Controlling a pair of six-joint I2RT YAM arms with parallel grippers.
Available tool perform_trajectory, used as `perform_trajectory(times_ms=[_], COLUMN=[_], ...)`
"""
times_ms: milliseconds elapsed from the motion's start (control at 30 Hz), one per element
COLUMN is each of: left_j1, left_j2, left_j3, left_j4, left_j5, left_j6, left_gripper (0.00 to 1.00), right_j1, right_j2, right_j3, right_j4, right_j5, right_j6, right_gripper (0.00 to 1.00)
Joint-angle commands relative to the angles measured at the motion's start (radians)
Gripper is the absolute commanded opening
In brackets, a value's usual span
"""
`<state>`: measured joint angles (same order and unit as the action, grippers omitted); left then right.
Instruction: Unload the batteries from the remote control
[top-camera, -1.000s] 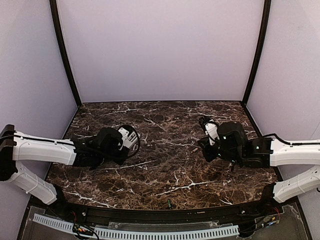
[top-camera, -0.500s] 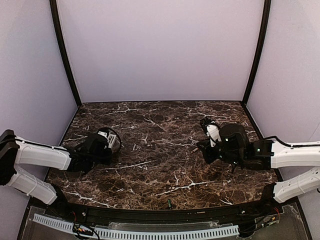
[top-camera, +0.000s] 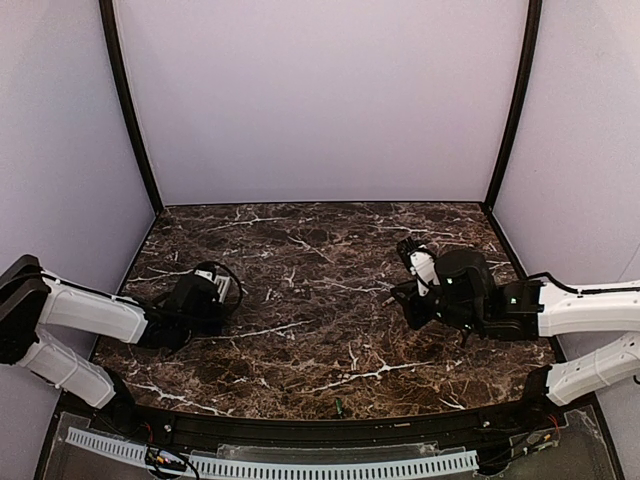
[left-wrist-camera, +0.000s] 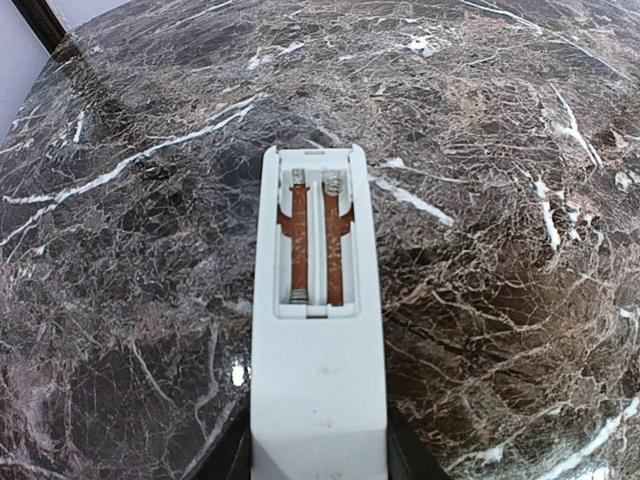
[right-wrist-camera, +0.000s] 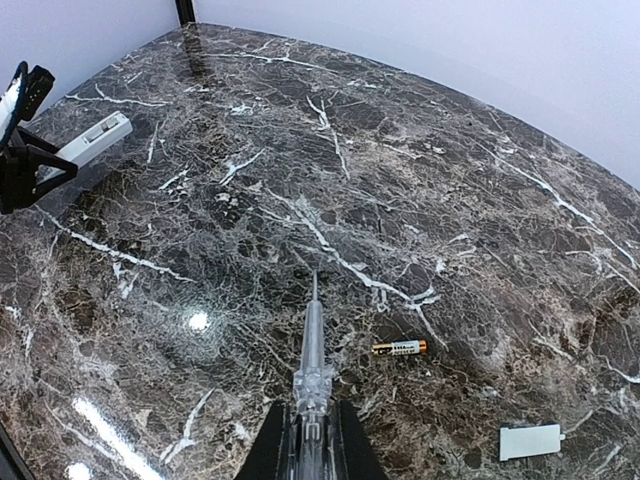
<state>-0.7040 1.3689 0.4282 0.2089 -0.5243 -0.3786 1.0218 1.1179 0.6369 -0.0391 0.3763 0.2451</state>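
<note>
**Remote (left-wrist-camera: 318, 350) gripped at the left of the worktop (left-wrist-camera: 520, 200), compartment empty**

The left fingers (left-wrist-camera: 232, 462) are clamped on the near end of the remote, one on each long edge. Its white body reaches away from the wrist camera over the dark marbled stone. The compartment (left-wrist-camera: 313, 240) faces up, uncovered. Both slots are empty and show bare copper-coloured strips with small springs at their ends. A shadow lies under the remote, and I cannot tell whether its far end touches the worktop. In the top view the left arm lies low at the left side, with the remote a small white patch at its tip.

The right fingers (right-wrist-camera: 350, 452) are closed on a thin grey stick (right-wrist-camera: 312, 340). It juts straight out from between them, its point low over the stone.

Just right of the stick, and apart from it, one battery (right-wrist-camera: 399, 348) lies flat on the worktop, gold with a dark end. Further right and nearer the arm lies the cover (right-wrist-camera: 530, 441), a small flat white rectangle, clear of the battery.

From the right wrist view the remote sits at the far left edge, well apart from the stick, battery and cover.
</note>
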Motion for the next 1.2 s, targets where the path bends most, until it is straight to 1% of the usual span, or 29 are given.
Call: perform_trajectory(times_ms=[0,133,167,200,233,267,300,400,433,500,633,767,933,1033,1167], left_j1=[0.005,0.005,0.005,0.005,0.005,0.005,0.005,0.005,0.005,0.005,0.005,0.005,0.003,0.002,-0.013], left_j2=[0.013,0.013,0.011,0.008,0.006,0.001,0.000,-0.013,-0.017,-0.033,-0.083,-0.178,-0.268,-0.333,-0.393], left_j3=[-0.025,-0.038,-0.042,-0.045,-0.045,-0.045,-0.045,-0.033,-0.029,-0.018,0.008,0.035,0.067,0.079,0.099], left_j4=[0.018,0.019,0.021,0.022,0.022,0.020,0.014,-0.007,-0.020,-0.042,-0.087,-0.103,-0.151,-0.168,-0.181], left_j5=[-0.023,-0.017,-0.014,-0.013,-0.012,-0.011,-0.014,-0.022,-0.025,-0.026,-0.031,0.013,0.148,0.194,0.256], left_j6=[-0.031,-0.035,-0.035,-0.036,-0.036,-0.035,-0.034,-0.028,-0.021,-0.002,0.048,0.090,0.151,0.189,0.232], left_gripper=[0.40,0.54,0.59,0.62,0.67,0.70,0.74,0.83,0.87,0.91,0.92,0.92,0.91,0.90,0.88], right_j1=[-0.006,-0.006,-0.006,-0.006,-0.006,-0.005,-0.005,-0.005,-0.007,-0.006,-0.009,-0.021,-0.046,-0.068,-0.072], right_j2=[0.012,0.014,0.015,0.016,0.017,0.019,0.021,0.033,0.038,0.050,0.058,0.062,0.063,0.085,0.120], right_j3=[-0.002,-0.002,-0.002,-0.002,0.000,0.002,0.004,0.014,0.017,0.026,0.039,0.049,0.065,0.084,0.107], right_j4=[0.035,0.035,0.035,0.035,0.035,0.035,0.035,0.035,0.035,0.035,0.035,0.035,0.029,0.002,-0.016], right_j5=[-0.010,-0.014,-0.013,-0.014,-0.014,-0.014,-0.013,-0.017,-0.018,-0.021,-0.025,-0.059,-0.131,-0.211,-0.270], right_j6=[0.007,0.008,0.009,0.008,0.008,0.008,0.007,0.003,0.002,-0.005,-0.020,-0.028,-0.044,-0.046,-0.048], right_gripper=[0.00,0.00,0.00,0.00,0.00,0.00,0.00,0.00,0.00,0.00,0.00,0.00,0.00,0.00,0.00])
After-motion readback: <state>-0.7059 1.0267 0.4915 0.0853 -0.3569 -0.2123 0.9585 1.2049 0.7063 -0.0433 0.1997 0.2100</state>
